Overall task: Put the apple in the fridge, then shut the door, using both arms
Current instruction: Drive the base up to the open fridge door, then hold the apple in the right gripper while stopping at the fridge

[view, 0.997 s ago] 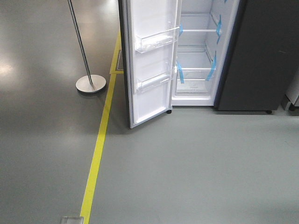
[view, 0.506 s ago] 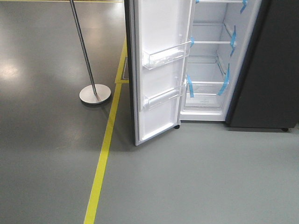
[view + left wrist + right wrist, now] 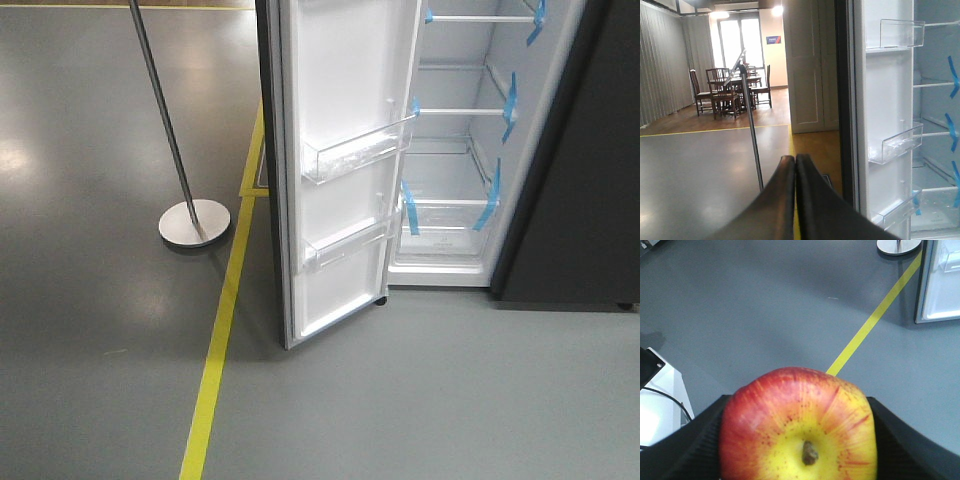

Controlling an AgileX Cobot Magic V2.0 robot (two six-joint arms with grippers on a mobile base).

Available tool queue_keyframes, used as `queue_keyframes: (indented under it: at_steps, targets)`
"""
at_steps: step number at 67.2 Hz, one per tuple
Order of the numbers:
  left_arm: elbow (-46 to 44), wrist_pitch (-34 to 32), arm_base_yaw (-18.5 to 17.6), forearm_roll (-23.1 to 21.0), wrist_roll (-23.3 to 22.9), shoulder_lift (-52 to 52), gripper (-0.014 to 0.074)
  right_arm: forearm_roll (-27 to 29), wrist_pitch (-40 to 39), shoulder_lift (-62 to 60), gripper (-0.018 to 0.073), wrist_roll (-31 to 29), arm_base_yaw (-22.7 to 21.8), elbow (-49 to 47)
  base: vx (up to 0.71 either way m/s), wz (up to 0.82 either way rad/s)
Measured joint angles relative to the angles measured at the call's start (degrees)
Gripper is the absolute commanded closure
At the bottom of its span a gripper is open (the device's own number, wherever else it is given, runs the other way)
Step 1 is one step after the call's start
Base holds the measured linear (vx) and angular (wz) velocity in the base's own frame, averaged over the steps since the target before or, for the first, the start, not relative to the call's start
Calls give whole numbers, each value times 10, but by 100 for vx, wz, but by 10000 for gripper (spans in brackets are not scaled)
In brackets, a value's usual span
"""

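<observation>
Apple (image 3: 799, 432) gripped in right claw (image 3: 799, 442); left claw (image 3: 795, 161) closed; door (image 3: 340, 120) stands open.

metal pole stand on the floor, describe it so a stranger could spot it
Find the tall dark grey fridge with its white-lined door swung open. Left of that door, just across the yellow floor line, stands a thin metal pole on a round flat silver base. It is the only slim, shiny upright thing there.
</observation>
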Motion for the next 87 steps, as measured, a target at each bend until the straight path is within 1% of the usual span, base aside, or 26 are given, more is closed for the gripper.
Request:
queue_keyframes:
  at_steps: [87]
  targets:
    - [0,0,0,0,0,0,603,0,0,0,172,0,0,0,22,-3]
